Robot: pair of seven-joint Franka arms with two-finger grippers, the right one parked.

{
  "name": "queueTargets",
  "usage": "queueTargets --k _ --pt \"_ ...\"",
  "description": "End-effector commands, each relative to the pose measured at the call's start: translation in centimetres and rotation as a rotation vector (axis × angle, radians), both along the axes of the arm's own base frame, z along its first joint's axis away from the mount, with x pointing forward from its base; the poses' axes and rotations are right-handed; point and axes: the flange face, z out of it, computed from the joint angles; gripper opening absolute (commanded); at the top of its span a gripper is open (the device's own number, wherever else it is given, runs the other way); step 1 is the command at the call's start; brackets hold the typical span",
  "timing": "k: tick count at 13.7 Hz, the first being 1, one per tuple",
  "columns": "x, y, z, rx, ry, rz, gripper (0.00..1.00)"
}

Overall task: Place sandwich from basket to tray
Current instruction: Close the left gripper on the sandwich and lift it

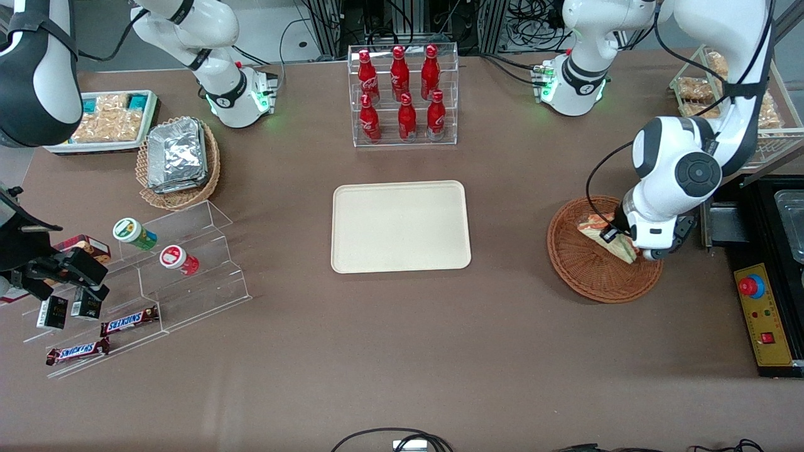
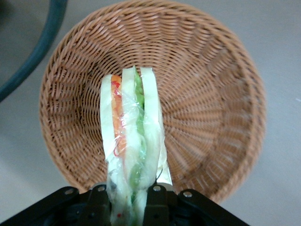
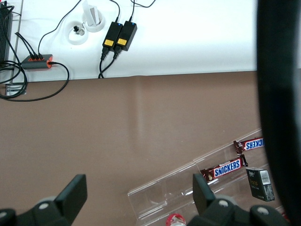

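Right now the pincer [image 2: 128, 200] is pinching one end of the sandwich [image 2: 131, 146], with a finger pressed on each side of the clear wrap. Just under the pincer sits the round brown basket [image 2: 211, 94], and the sandwich sticks out over the middle of it, tilted. Farther away from the pincer, toward the middle of the worktop [image 1: 402, 351], lies the flat cream tray [image 1: 400, 226], well apart from the basket.
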Motion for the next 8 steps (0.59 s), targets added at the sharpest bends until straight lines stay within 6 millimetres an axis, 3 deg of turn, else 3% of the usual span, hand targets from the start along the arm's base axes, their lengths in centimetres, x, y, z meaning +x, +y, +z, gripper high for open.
queueTargets --k 1,6,8 --pt "2.2 -3.3 5.2 0.031 0.023 -0.089 0.05" --pt "2.9 -8.1 9.1 0.010 -0.005 -0.227 0.06" --pt "2.5 -11.2 10.0 -0.005 -0.018 -0.347 0.05"
